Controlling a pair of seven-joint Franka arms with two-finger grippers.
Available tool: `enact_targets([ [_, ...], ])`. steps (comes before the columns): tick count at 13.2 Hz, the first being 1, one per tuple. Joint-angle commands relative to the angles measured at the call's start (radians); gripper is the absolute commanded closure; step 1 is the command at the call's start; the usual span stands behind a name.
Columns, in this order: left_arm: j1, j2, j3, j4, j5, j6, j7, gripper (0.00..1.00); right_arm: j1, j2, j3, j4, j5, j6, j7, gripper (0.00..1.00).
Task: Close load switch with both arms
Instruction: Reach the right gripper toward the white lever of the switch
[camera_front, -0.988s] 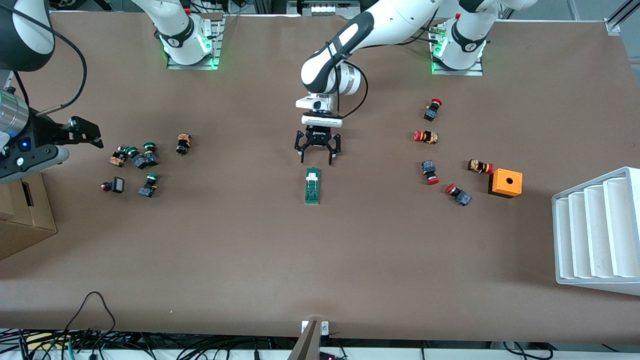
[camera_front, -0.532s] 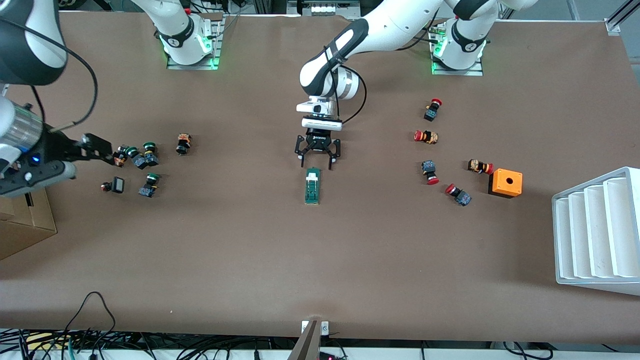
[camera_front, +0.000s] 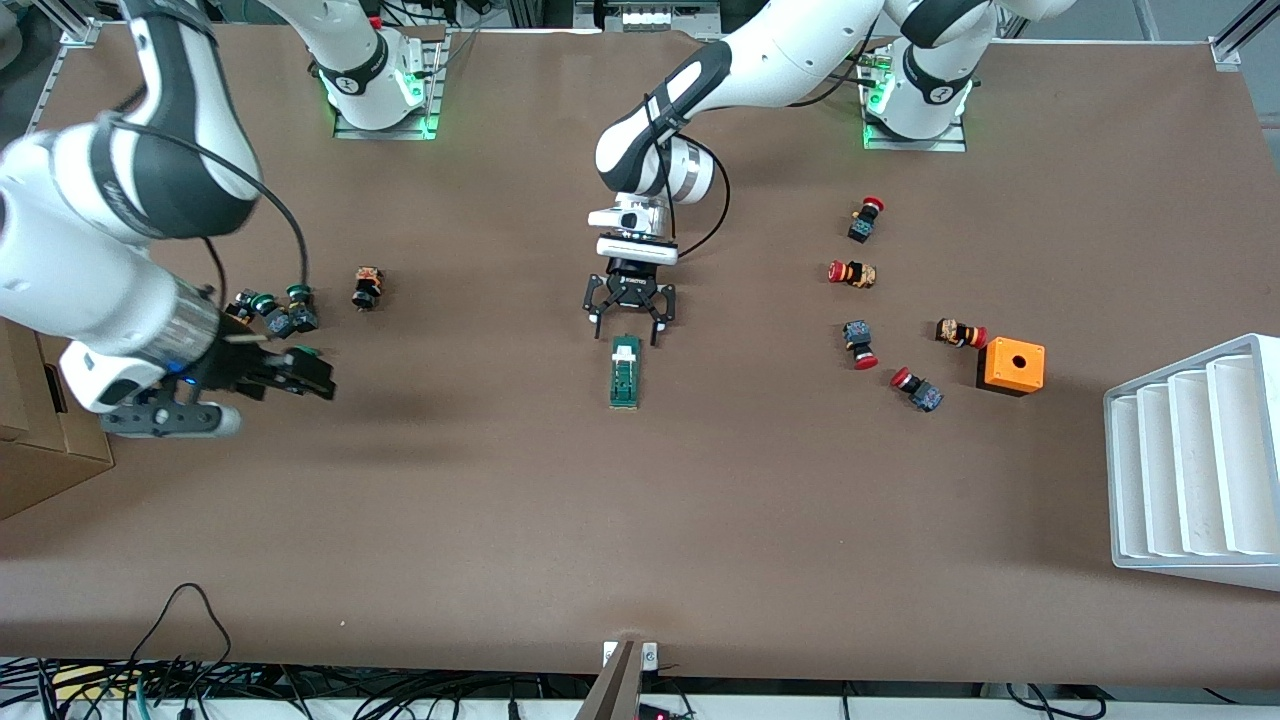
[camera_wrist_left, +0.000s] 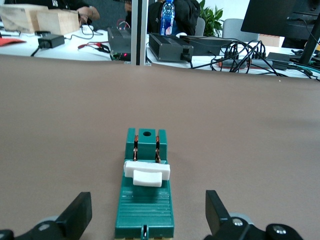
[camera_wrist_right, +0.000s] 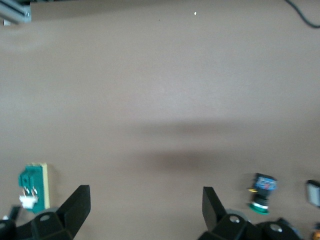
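Observation:
The load switch (camera_front: 625, 371) is a narrow dark-green block lying flat at the table's middle, its white tab (camera_front: 626, 350) at the end toward the robots' bases. My left gripper (camera_front: 625, 337) is open and stands over that tab end, one finger on each side of the switch. In the left wrist view the switch (camera_wrist_left: 145, 205) lies between the open fingers (camera_wrist_left: 75, 216), apart from them. My right gripper (camera_front: 305, 380) is open and empty, over the table beside the green-capped buttons. Its wrist view shows the switch (camera_wrist_right: 32, 186) far off.
Several green-capped push buttons (camera_front: 278, 314) lie toward the right arm's end. Several red-capped buttons (camera_front: 853, 272) and an orange box with a hole (camera_front: 1011, 366) lie toward the left arm's end. A white ribbed rack (camera_front: 1195, 460) and a cardboard box (camera_front: 40, 445) sit at the table's ends.
My right arm has swung in from the table's end toward the middle, and now hangs over the green buttons. My left gripper has come slightly lower onto the switch's tab end.

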Motion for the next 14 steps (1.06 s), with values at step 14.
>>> enact_targets([
  [14,-0.034,0.091,0.016,0.054,0.111,-0.122,0.023,0.0,0.304,0.162,0.001,0.085,0.132,0.232,1.046,0.01],
])
